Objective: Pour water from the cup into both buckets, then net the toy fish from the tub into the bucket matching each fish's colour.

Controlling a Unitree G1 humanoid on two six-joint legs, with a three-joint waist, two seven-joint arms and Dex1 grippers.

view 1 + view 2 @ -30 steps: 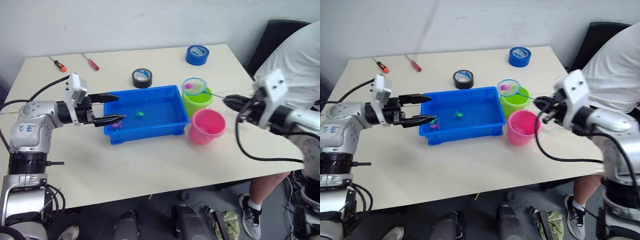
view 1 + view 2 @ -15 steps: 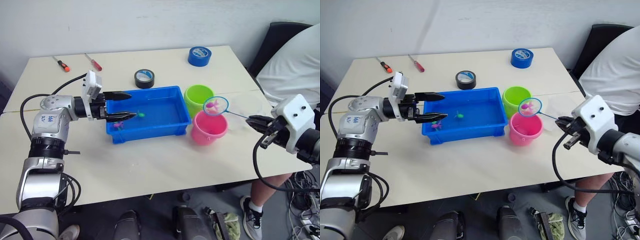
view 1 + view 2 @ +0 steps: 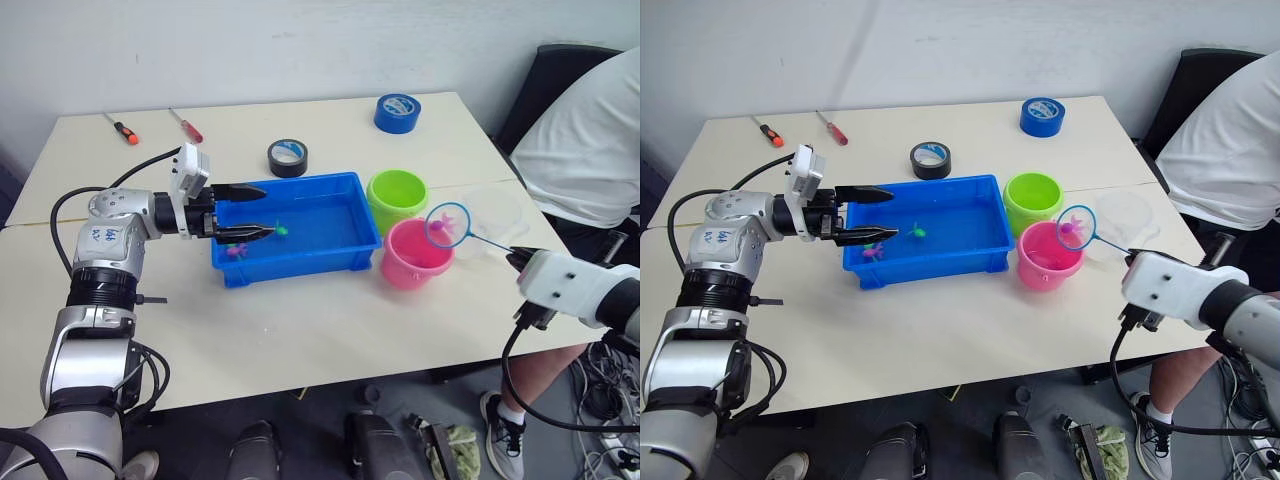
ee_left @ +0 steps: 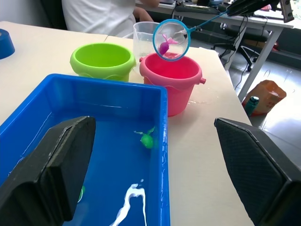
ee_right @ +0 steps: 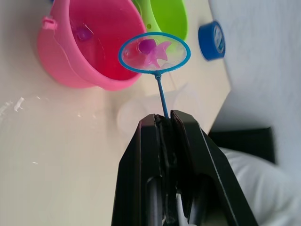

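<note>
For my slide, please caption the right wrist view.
End effector holds net with pink fish above pink bucket.

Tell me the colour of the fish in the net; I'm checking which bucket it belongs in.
Magenta-pink fish in the net, clearest in the right wrist view.
</note>
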